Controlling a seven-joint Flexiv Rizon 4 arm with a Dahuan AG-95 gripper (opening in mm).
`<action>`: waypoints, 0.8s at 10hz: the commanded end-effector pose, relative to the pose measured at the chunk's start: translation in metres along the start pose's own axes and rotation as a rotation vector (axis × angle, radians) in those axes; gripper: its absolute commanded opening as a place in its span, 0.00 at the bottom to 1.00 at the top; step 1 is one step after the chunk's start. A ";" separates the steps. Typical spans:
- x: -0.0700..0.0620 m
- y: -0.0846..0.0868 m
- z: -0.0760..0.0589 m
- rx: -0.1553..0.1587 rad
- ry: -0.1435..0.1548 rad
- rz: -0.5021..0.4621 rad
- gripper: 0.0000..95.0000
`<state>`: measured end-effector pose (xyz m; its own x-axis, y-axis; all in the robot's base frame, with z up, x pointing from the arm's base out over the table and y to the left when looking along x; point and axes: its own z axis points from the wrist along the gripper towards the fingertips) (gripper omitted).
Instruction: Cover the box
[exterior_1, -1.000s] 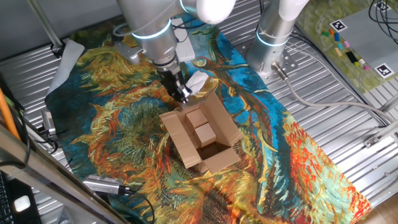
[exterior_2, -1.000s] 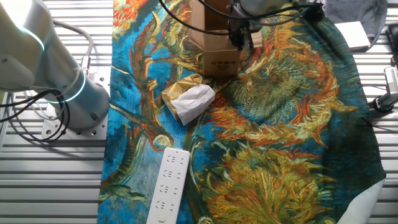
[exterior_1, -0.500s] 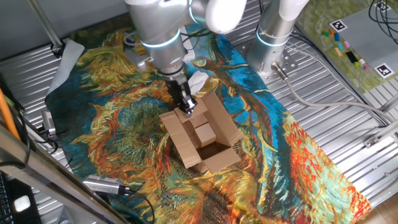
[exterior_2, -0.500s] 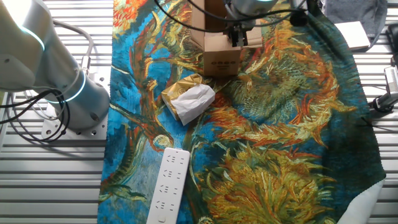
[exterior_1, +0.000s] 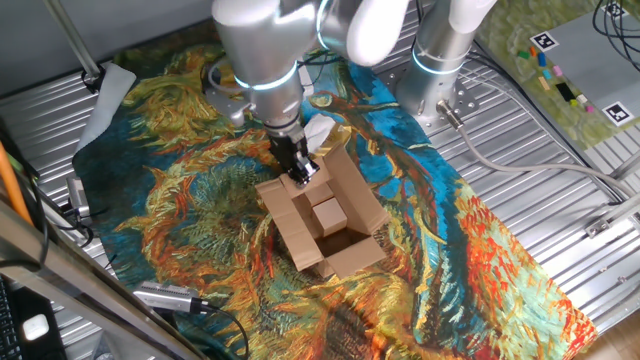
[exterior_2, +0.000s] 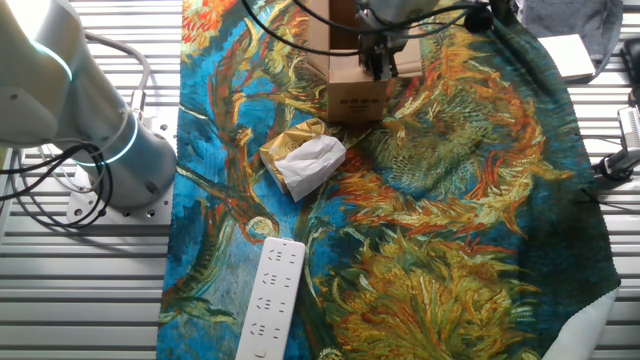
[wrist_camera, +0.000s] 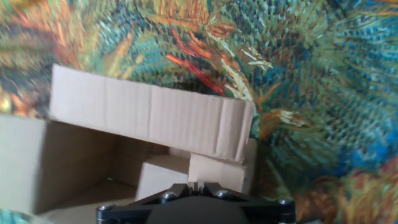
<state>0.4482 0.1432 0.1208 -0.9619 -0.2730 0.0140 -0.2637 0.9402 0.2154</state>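
Note:
The box (exterior_1: 288, 222) is a brown carton standing with its top flaps open on the painted cloth. Two small cardboard blocks (exterior_1: 328, 213) lie inside it. My gripper (exterior_1: 300, 172) is shut, with nothing seen between its fingers, and sits at the box's end nearest the white paper, low against the rim. The other fixed view shows the gripper (exterior_2: 380, 68) above the box's printed side wall (exterior_2: 357, 98). In the hand view the fingertips (wrist_camera: 194, 185) are together above a block (wrist_camera: 163, 174), and a long flap (wrist_camera: 149, 115) stands beyond.
Crumpled white paper (exterior_1: 318, 130) lies on the cloth just past the box's end (exterior_2: 305, 160). A white power strip (exterior_2: 268, 297) lies near the cloth's edge. A second arm's base (exterior_2: 95, 130) stands on the ribbed metal table, with cables beside it.
The gripper has moved from beside the white paper down onto the box's end. The box and paper have not shifted.

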 end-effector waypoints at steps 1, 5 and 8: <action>0.001 -0.002 0.004 0.018 -0.002 -0.009 0.00; 0.001 0.003 -0.013 0.014 0.027 0.010 0.00; 0.003 0.016 -0.048 0.040 0.041 0.026 0.00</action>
<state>0.4436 0.1487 0.1745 -0.9649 -0.2547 0.0645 -0.2402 0.9546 0.1764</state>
